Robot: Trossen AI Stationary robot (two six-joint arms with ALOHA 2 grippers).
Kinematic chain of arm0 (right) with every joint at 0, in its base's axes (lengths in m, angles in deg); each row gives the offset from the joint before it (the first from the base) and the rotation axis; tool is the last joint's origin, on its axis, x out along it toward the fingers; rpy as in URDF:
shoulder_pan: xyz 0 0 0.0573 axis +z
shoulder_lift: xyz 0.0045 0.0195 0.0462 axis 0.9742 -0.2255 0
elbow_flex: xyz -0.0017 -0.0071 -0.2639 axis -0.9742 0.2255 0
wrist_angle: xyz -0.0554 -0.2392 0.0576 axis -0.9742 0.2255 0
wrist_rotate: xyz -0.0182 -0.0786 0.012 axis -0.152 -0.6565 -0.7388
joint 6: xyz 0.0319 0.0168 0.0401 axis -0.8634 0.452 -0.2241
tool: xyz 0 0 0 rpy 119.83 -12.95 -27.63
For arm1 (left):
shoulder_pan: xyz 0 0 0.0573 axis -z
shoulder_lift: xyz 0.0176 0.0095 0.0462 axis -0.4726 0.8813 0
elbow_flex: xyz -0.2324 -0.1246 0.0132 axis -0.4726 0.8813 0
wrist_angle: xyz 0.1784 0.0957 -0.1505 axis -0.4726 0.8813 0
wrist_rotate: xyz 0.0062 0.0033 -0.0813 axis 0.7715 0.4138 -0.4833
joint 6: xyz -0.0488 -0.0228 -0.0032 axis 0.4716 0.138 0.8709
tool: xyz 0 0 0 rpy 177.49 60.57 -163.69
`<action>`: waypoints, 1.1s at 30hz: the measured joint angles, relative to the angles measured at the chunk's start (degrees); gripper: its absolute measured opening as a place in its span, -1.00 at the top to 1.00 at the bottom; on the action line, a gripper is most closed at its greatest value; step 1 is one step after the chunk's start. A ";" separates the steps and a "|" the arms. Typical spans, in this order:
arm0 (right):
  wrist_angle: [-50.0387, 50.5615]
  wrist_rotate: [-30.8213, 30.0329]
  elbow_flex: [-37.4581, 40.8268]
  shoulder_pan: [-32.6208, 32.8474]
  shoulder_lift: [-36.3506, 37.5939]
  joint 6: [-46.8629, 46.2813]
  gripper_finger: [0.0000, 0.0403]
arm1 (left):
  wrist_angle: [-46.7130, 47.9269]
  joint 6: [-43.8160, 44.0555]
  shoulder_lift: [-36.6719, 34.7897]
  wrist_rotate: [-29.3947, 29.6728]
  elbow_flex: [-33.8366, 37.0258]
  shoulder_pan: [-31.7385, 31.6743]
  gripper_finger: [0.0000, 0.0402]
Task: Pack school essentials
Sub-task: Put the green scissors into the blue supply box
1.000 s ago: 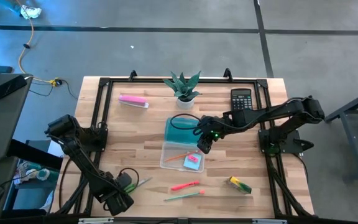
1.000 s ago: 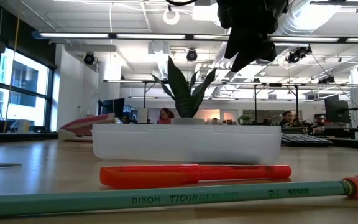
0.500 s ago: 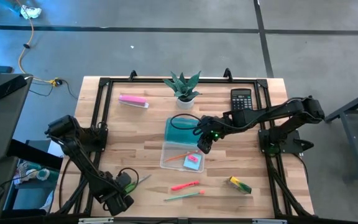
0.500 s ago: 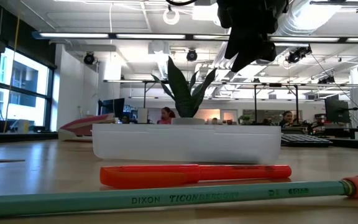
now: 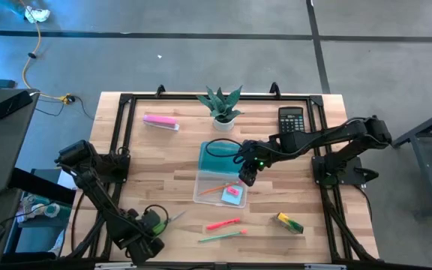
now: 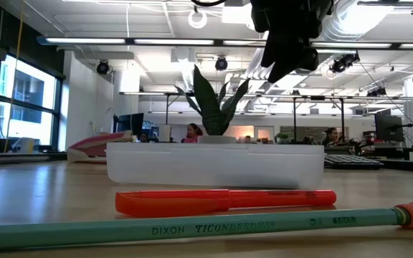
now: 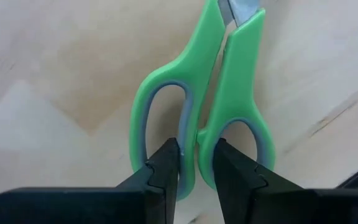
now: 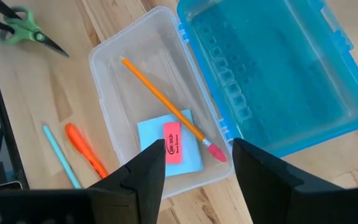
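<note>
Green-handled scissors point(image 7: 197, 93) are at the table's near left, where my left gripper point(image 7: 196, 168) is shut on their handles; the high view shows it point(image 5: 156, 223) pointing down. My right gripper point(image 8: 197, 168) hangs open above the clear box point(image 5: 220, 187), with nothing between its fingers. Inside the box lie an orange pencil point(image 8: 160, 99), a light-blue note pad point(image 8: 185, 155) and a pink eraser point(image 8: 171, 142). A pink-red pen point(image 6: 224, 201), a green pencil point(image 6: 192, 228) and a yellow-green block point(image 5: 289, 222) lie flat on the wood near the front edge. My left gripper has one finger point(image 7: 166, 168) inside each handle loop and pinches the two inner bars point(image 7: 194, 134) where the loops meet. The fingers come from above, pointing down. The scissors lie roughly level, blades point(image 5: 177, 216) pointing toward the box, and seem raised off the wood.
The box's teal lid point(image 5: 220, 156) lies open on its far side. A potted plant point(image 5: 222, 105), a black calculator point(image 5: 292, 120) and a long pale-pink bar point(image 5: 160, 121) stand along the far edge. Bare wood lies between the scissors and the box.
My left gripper has risen a little with the scissors. The blade that lay on the wood at the left of the low view has lifted out of that view. My right gripper has kept still.
</note>
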 joint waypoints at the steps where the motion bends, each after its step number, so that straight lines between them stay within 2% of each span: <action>1: 0.07 0.00 0.00 0.00 0.12 0.01 0.12 | 0.74 0.04 0.00 0.88 -0.67 -0.20 0.64; 10: 2.72 -2.16 0.00 -0.33 3.57 0.17 0.12 | 10.78 -2.82 -0.22 6.46 -8.70 -4.21 0.64; 17: 5.28 -4.98 0.00 -1.37 6.77 0.17 0.12 | 12.02 -16.08 -0.23 10.15 -13.76 -12.96 0.63; 23: 7.55 -6.07 0.00 -1.38 7.50 0.17 0.12 | 10.39 -28.36 -0.28 12.26 -16.69 -22.03 0.63; 33: 9.68 -7.32 0.00 -1.38 7.50 0.17 0.12 | -0.90 -45.44 -0.29 10.38 -18.17 -33.26 0.63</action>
